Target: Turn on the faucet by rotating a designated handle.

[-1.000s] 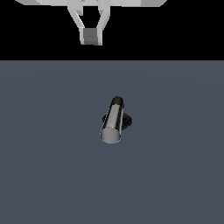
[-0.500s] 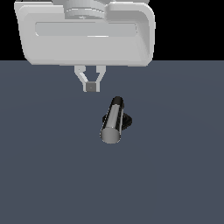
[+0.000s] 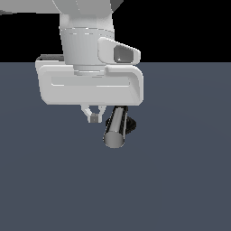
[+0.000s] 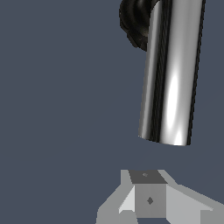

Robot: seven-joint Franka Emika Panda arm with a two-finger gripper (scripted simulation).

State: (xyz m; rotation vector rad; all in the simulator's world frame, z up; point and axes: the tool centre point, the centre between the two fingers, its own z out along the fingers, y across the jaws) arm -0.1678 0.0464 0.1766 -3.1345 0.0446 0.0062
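Two views give us different parts of the scene, and neither shows all of it. In the exterior view the arm's broad white wrist housing fills the upper middle and hides the far end of the handle (image 3: 115, 127), so we see only its near length and flat round end; of the faucet (image 3: 129, 124) itself just a sliver of black shows at the handle's side toward the exterior view's right. The tool (image 3: 94, 115) hangs below the housing, pointing down, just beside the handle on the exterior view's left and apart from it. Its fingers are small there, but they meet at the tip with nothing between them, so we read them as pressed together. The wrist view confirms this: the tool (image 4: 148, 192) shows one joined grey block with no gap, holding nothing, its base cut off by the frame edge. That view also gives us the handle (image 4: 170, 74) large and shiny, its joined end cropped, and the black ribbed faucet base (image 4: 135, 22), partly out of frame. All of it rests on the plain grey counter (image 3: 54, 180).
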